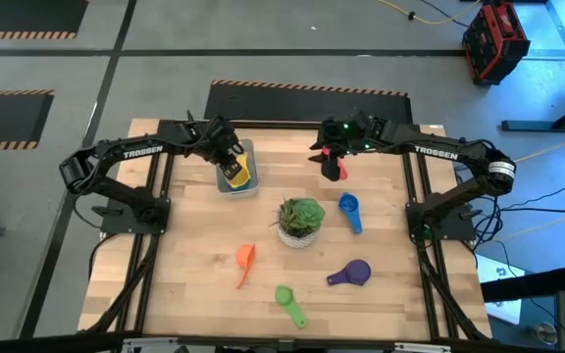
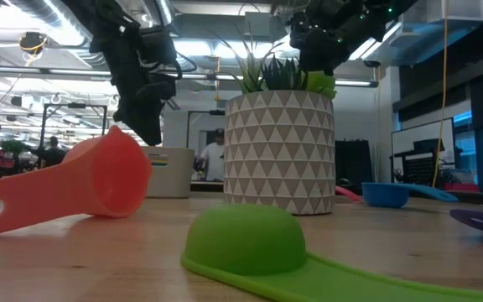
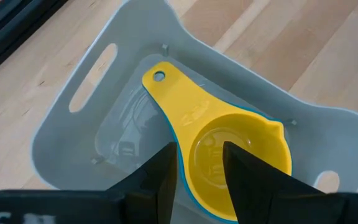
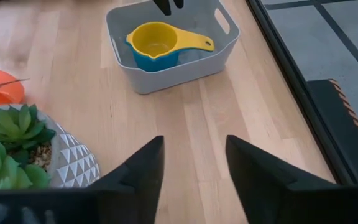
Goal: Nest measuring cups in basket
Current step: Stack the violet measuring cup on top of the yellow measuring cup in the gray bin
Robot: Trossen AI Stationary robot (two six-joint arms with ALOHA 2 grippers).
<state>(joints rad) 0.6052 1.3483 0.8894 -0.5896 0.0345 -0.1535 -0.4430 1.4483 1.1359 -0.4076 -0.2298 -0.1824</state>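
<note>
Now my left pincer hovers narrowly parted and empty above the yellow cup in the far-left basket. My right pincer, parted and empty, is beside the red cup.

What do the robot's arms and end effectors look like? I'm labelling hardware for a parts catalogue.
Both arms are dark with white TROSSEN lettering. The left end effector and right end effector each have two flat black tapering fingers. Green lights glow near the right wrist, and black cables trail from the right arm's base.
</note>
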